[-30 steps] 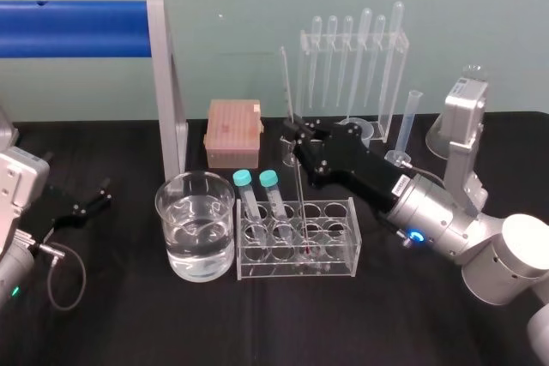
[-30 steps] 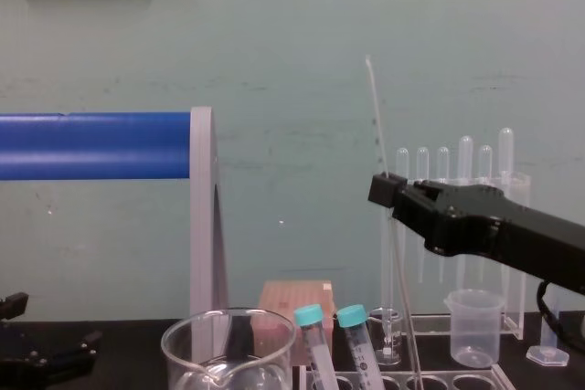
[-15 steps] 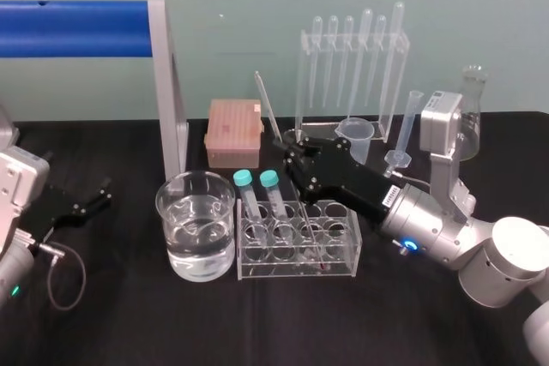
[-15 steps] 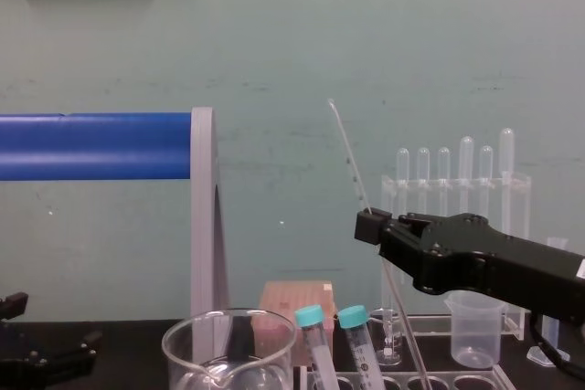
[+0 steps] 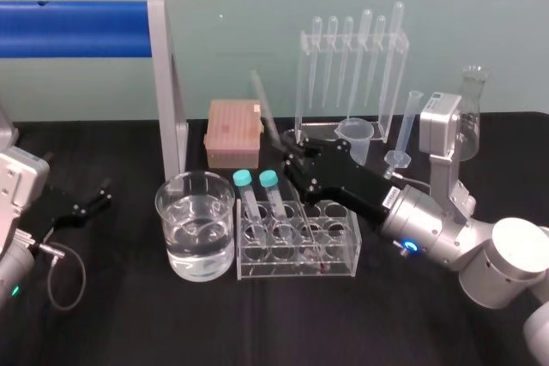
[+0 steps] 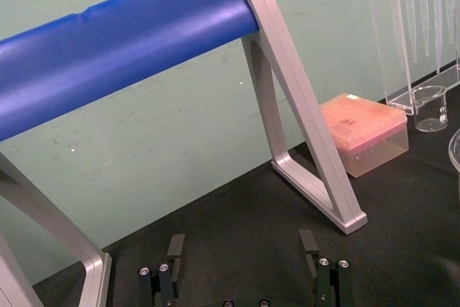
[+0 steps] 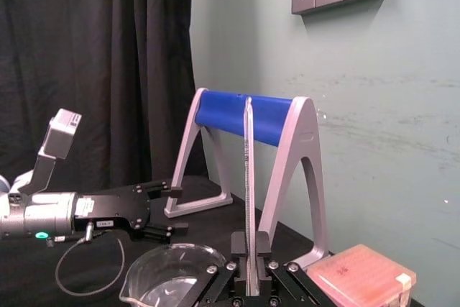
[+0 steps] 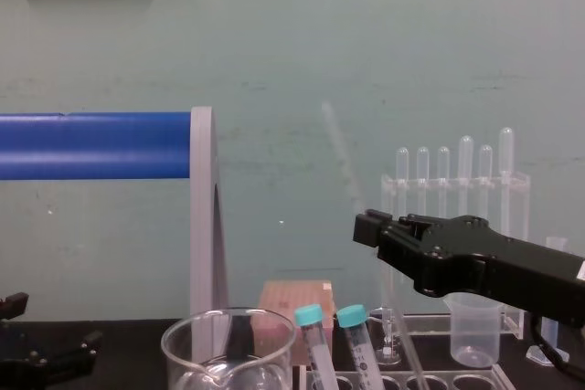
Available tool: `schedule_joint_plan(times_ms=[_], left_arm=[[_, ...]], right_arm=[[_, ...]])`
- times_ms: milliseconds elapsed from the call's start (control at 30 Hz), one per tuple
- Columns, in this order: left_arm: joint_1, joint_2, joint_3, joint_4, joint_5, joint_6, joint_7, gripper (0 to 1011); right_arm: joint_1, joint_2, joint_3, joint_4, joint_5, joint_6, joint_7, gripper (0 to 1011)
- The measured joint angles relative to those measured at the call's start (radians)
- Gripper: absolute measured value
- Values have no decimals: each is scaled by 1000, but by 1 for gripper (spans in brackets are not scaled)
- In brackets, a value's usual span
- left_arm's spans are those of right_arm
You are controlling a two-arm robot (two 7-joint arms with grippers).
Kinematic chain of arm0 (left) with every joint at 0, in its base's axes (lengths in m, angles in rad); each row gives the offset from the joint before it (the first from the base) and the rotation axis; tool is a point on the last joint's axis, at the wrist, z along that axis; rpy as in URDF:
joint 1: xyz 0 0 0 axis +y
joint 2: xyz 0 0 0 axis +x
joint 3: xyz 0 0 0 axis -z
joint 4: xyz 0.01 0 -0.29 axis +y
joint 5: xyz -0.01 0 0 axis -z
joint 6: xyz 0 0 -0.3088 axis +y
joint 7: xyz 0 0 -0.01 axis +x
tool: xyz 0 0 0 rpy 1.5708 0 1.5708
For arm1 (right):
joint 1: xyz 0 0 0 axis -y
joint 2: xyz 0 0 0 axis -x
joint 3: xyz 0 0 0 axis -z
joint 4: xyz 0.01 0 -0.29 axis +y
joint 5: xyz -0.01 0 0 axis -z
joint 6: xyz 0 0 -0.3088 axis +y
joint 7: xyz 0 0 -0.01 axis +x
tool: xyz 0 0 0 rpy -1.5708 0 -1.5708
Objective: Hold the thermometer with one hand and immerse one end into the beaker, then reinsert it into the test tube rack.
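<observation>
My right gripper (image 5: 290, 153) is closed on the thermometer (image 5: 261, 105), pinching the rod partway up its length. It hangs just beyond the far side of the test tube rack (image 5: 343, 251), over its middle. In the right wrist view the gripper (image 7: 248, 277) has the thermometer (image 7: 249, 177) clamped between its fingers, with most of the rod rising above them. From the chest, the gripper (image 8: 366, 226) sits above the rack (image 8: 439, 379), and the thermometer (image 8: 340, 154) leans with its top to the left. Its lower part runs down into the rack, to the right of the two teal-capped tubes (image 5: 256, 186); I cannot tell which hole.

The beaker (image 5: 166, 237), part full of clear liquid, stands just left of the rack, close beside it. Behind them are a pink tip box (image 5: 233, 130) and a clear pipette stand (image 5: 352, 75), with a small plastic beaker (image 5: 358, 135) at its foot.

My left gripper (image 5: 101, 195) is held far to the left above the black table (image 5: 129, 323), well apart from the beaker, its fingers (image 6: 176, 246) spread.
</observation>
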Motion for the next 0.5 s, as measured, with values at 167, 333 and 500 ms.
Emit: schedule_joint_plan(times_ms=[167,333,500], left_arm=[[0,0,0,0,0,0,0,1008],[0,0,0,0,0,0,0,1008],[0,0,0,0,0,0,0,1008]], right_arm=[[0,0,0,0,1,0,0,222],[-1,0,1,0,2,0,0,392],[-1,0,1,0,3,0,0,561]])
